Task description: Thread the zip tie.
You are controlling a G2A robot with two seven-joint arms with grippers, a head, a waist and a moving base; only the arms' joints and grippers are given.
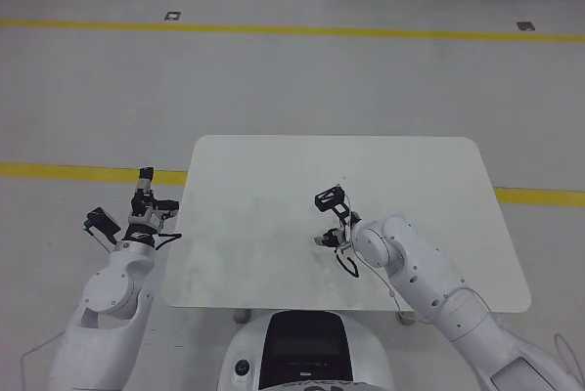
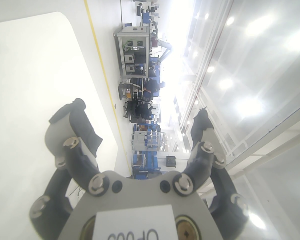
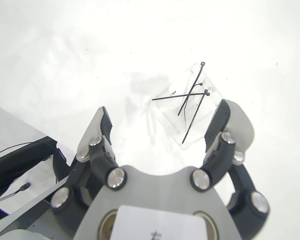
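Several black zip ties (image 3: 190, 98) lie crossed in a small clear tray (image 3: 170, 116) on the white table (image 3: 90, 38). My right gripper (image 3: 162, 107) hovers open above the table just short of the tray, nothing between its ribbed pads (image 3: 215, 121). From above, the right gripper (image 1: 332, 230) sits over the table's middle, toward the near side. My left gripper (image 1: 148, 195) is off the table's left edge, open and empty. In its own view the left gripper (image 2: 140, 111) points past the table corner (image 2: 65, 26) toward the room.
The table top (image 1: 420, 195) is bare white to the far and right sides. Yellow floor lines (image 1: 77, 171) run past the table. A black cable (image 3: 12, 161) hangs by the near table edge, close to the right arm.
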